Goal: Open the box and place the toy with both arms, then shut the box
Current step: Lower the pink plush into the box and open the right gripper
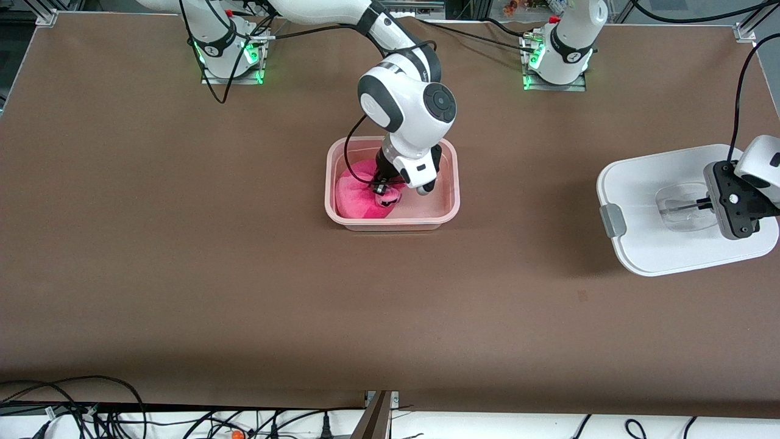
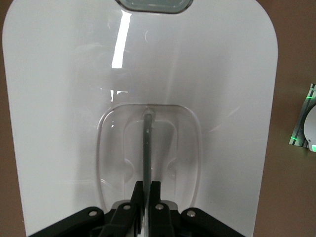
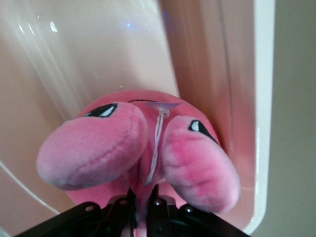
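The box's pinkish base [image 1: 454, 183] stands open in the middle of the table. The pink plush toy [image 1: 356, 195] lies in it, at the end toward the right arm. My right gripper [image 1: 384, 195] reaches down into the base and is shut on a pinch of the toy's plush. In the right wrist view the toy [image 3: 94, 143] shows its ears and dark eyes against the box wall [image 3: 98, 59], with my right gripper [image 3: 144, 195] closed on it. The white lid [image 1: 646, 201] is off the box, toward the left arm's end of the table. My left gripper [image 1: 707, 204] is shut on its clear handle [image 2: 146, 143].
One grey latch [image 1: 612, 221] shows on the lid's edge that faces the box. The lid casts a shadow on the brown table toward the box. Both arm bases stand along the table edge farthest from the front camera. Cables lie along the nearest edge.
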Tool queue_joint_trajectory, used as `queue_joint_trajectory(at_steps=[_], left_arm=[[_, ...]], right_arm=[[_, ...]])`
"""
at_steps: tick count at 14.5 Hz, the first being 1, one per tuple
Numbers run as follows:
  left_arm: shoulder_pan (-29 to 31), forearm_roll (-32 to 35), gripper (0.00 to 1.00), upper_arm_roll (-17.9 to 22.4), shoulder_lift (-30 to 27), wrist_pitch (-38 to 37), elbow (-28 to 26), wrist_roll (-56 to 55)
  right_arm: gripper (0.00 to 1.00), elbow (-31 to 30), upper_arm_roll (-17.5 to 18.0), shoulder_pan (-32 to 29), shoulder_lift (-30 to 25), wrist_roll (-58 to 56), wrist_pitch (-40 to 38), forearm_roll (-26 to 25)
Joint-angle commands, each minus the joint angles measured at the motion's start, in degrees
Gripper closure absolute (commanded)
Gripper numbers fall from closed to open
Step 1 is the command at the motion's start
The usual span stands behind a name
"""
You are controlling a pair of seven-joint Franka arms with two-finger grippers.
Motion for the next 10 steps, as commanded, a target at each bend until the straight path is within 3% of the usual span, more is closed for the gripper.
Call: queue_joint_trajectory(at_steps=[1,8,10], left_arm=[[0.22,0.25,1.00,-0.30,0.20,-1.09,1.31,1.05],[0.31,0.25,1.00,-0.39,0.20,-1.18,0.96,1.14],[0.31,0.25,1.00,-0.30,0.20,-1.18,1.05,1.14]], right_arm=[[0.00,0.69,-0.03,0.69,0.77,1.91,2.28,0.01],[0.00,0.96,1.81,2.10,0.16,16.92,10.98,0.89],[0.00,0.96,1.20,1.66,-0.89,19.83,10.99,4.13]])
